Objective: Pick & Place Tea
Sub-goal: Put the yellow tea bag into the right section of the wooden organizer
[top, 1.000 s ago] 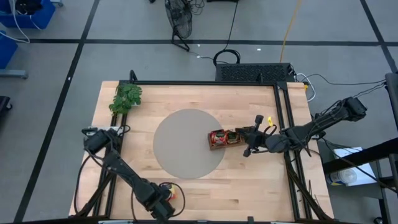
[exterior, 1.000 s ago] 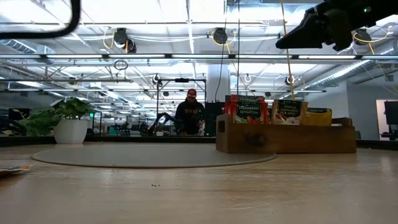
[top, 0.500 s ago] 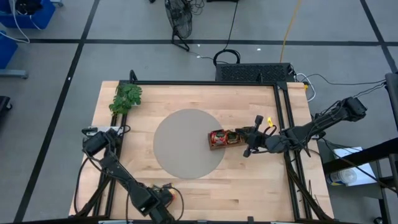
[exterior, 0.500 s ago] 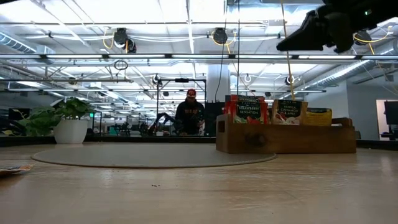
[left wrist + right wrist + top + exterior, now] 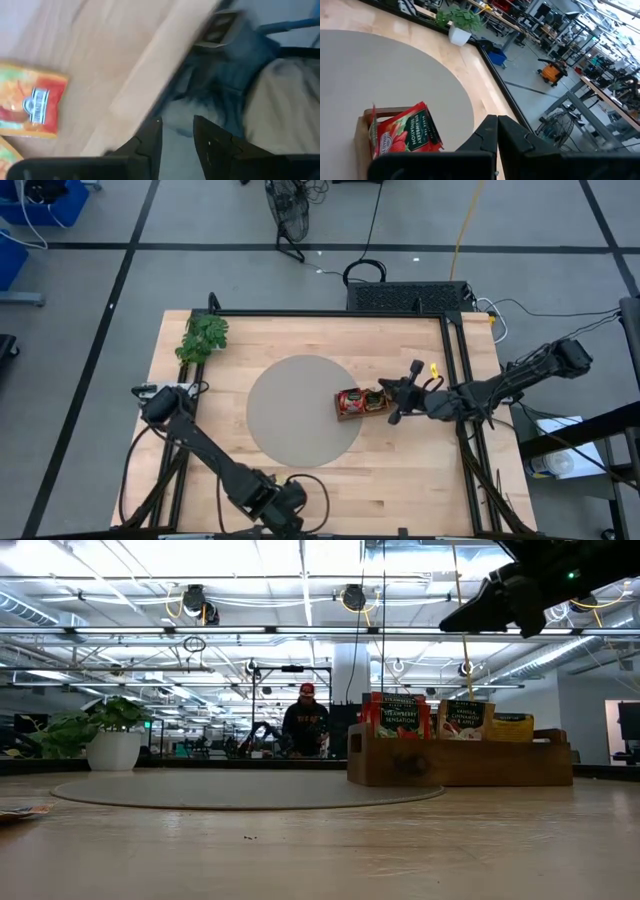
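My left gripper [image 5: 176, 131] hangs past the tabletop's [image 5: 400, 470] near edge, fingers slightly apart and empty, an orange-red tea sachet [image 5: 31, 106] beside it, my right gripper [image 5: 393, 400] pressed shut over the tray [image 5: 360, 403] of sachets.

On the light wooden bench [image 5: 300, 340], the left gripper [image 5: 292, 518] is hanging at six o'clock; the right gripper [image 5: 392, 402] is hovering beside the brown wooden tray [image 5: 360, 403] at three.

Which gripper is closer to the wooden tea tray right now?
Right. The right gripper hovers just above the wooden tray, at its end farther from the mat. The left gripper is far off, at the table's near edge.
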